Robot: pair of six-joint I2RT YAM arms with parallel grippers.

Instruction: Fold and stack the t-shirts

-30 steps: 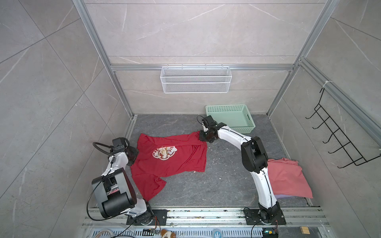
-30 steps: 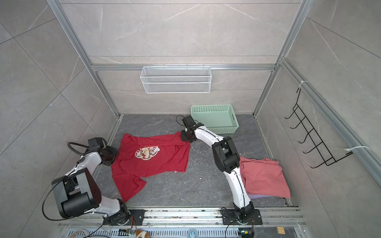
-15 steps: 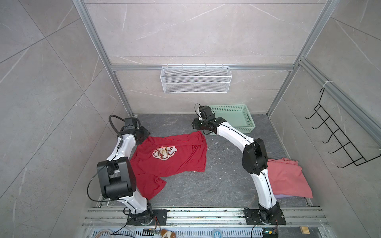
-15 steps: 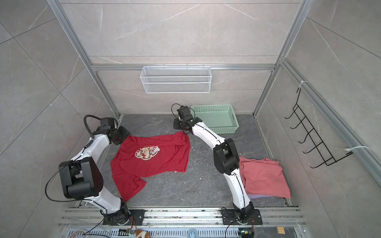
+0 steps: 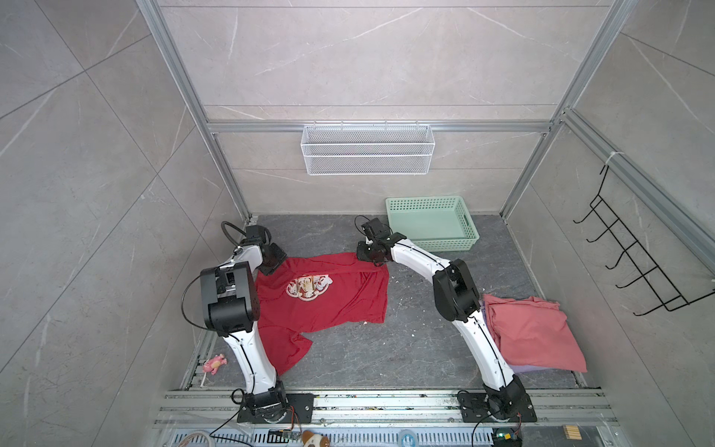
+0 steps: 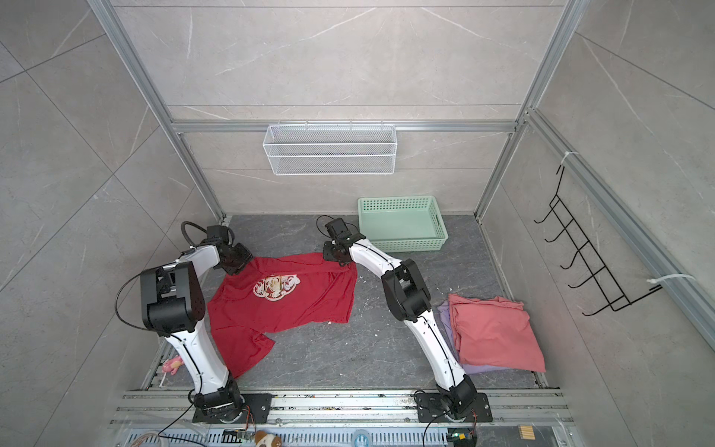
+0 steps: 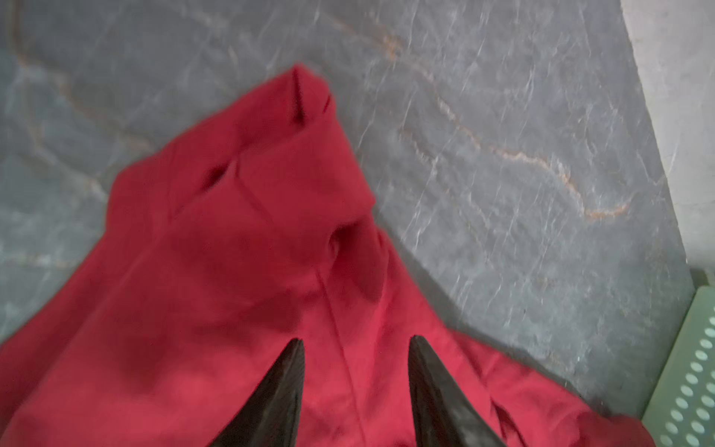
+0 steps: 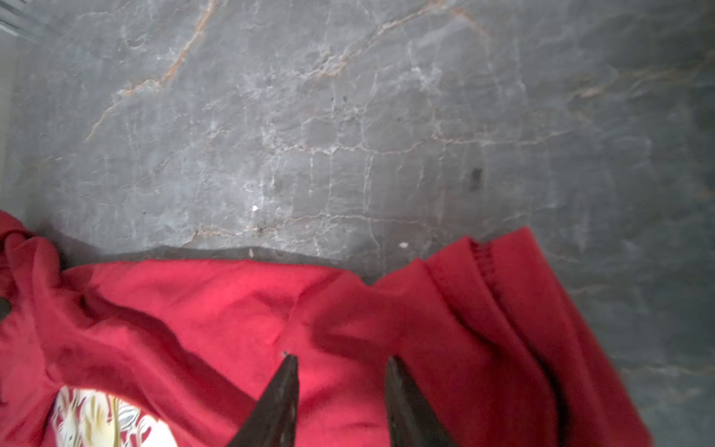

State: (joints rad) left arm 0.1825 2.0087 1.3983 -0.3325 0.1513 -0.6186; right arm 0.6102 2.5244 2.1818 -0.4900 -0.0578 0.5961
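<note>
The red t-shirt (image 5: 329, 305) (image 6: 294, 305) lies spread on the grey floor with its white-and-gold print up and one sleeve trailing toward the front. My left gripper (image 5: 272, 267) (image 7: 356, 339) is at the shirt's far left corner, open, with red cloth (image 7: 232, 271) under its fingers. At the far right corner my right gripper (image 5: 369, 257) (image 8: 341, 357) is open too, its tips resting on the cloth (image 8: 193, 309). At the right, a folded salmon-pink t-shirt (image 5: 534, 333) (image 6: 495, 333) lies on a lavender one (image 5: 516, 367) (image 6: 445, 313).
A mint-green basket (image 5: 445, 244) (image 6: 410, 244) stands at the back right, close behind the right gripper. On the back wall hangs a white wire shelf (image 5: 367, 154), and a black hook rack (image 5: 626, 267) is on the right wall. A small pink toy (image 5: 214, 363) lies at the front left.
The left gripper swung from the shirt's left edge to its far left corner. The right gripper rose toward the back, then came down on the far right corner.
</note>
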